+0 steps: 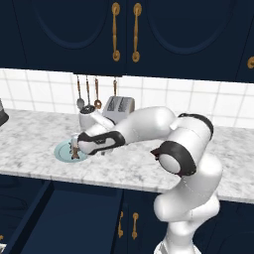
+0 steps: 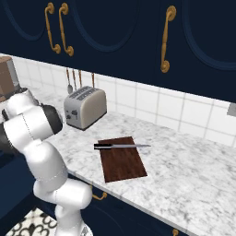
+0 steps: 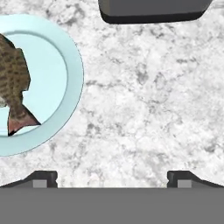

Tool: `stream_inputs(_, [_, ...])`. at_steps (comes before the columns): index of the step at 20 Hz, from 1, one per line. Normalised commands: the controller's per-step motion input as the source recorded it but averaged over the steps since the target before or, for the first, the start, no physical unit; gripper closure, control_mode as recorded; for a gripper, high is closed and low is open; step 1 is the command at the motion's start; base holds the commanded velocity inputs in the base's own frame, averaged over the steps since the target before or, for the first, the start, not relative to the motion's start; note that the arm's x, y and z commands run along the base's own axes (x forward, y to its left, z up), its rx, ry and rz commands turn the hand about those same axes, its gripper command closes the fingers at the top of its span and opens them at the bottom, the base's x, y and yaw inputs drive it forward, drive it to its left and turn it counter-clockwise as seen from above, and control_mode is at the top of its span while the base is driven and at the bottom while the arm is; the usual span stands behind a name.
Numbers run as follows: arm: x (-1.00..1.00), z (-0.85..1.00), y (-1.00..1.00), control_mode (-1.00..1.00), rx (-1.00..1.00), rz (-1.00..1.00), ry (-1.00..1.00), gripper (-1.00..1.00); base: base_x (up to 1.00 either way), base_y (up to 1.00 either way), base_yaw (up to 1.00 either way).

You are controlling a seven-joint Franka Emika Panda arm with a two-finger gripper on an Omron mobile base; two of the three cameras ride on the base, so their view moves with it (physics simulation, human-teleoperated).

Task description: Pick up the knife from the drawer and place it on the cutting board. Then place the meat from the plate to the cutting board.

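The pale blue-green plate [image 1: 62,151] lies on the marble counter with the brown speckled meat [image 1: 75,154] on it. My gripper [image 1: 75,145] hangs low over the plate's right side, open and holding nothing. In the hand view the plate [image 3: 72,74] and the meat [image 3: 13,78] sit at the left, while the gripper [image 3: 112,179] points at bare counter beside them, with its fingertips [image 3: 43,178] wide apart. The dark brown cutting board [image 2: 122,161] lies further right near the counter's front edge. The black-handled knife [image 2: 120,146] rests across its far end. The navy drawer [image 1: 74,218] stands pulled out below the counter.
A silver toaster [image 1: 119,109] stands against the tiled wall behind the plate, and its dark base [image 3: 153,11] shows at the top of the hand view. Brown-handled utensils [image 1: 88,94] hang on the wall. A tan appliance stands at the far left.
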Motion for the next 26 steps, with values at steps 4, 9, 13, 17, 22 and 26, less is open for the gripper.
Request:
stream_inputs(4, [0.61,-0.14,0.57,-1.00,0.00,0.20,-0.02,-1.00,0.00,0.00,0.00])
stream_inputs(9, [0.24,-0.20,0.57,-1.00,-0.06,0.09,-0.10,-1.00,0.00,0.00,0.00])
stream_inputs(13, [0.07,-0.23,0.28,-1.00,-0.12,0.00,-0.13,-1.00,0.00,0.00,0.00])
stream_inputs(17, [0.07,-0.17,0.01,-1.00,-0.07,0.00,-0.07,-1.00,0.00,0.00,0.00])
stream_inputs(22, [0.27,-0.14,0.00,-1.00,-0.03,0.00,-0.04,-1.00,0.00,0.00,0.00])
stream_inputs(26, [0.39,-0.12,0.00,-1.00,0.00,0.02,-0.01,-1.00,0.00,0.00,0.00])
